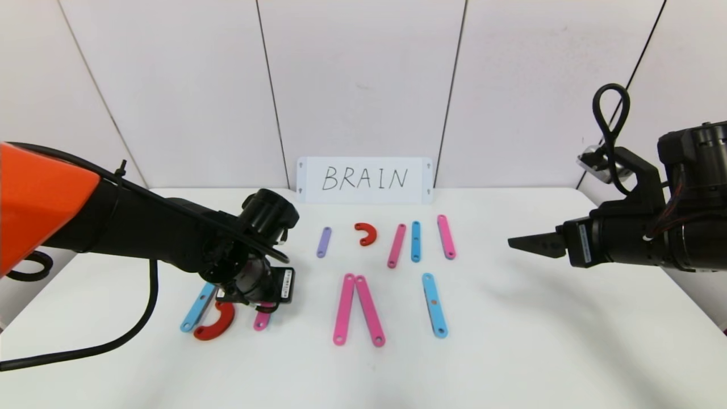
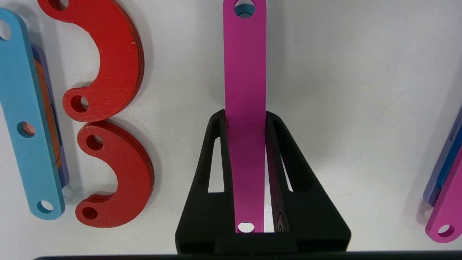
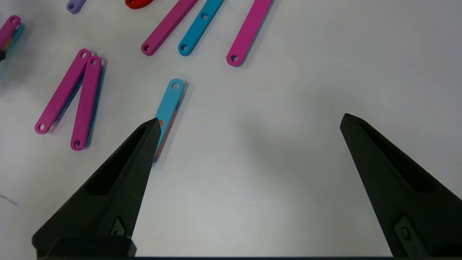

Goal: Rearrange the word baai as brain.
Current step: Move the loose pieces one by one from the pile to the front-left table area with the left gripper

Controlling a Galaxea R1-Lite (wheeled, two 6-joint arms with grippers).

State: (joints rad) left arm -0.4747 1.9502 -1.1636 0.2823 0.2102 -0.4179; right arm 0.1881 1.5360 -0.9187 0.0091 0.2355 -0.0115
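Left pincer grabbing a pink bar, right one just hanging out

Far left on the counter (image 1: 511, 352): a blue bar (image 1: 197, 307) and red hooks (image 2: 108, 72), then the left pincer (image 2: 245, 119) pinching a pink bar (image 2: 244, 72). Middle has two pink bars (image 1: 358, 309) in a V and the rest of the letter pieces below the BRAIN card (image 1: 364, 179). Right pincer (image 3: 249, 122) hovers off right, spread wide.
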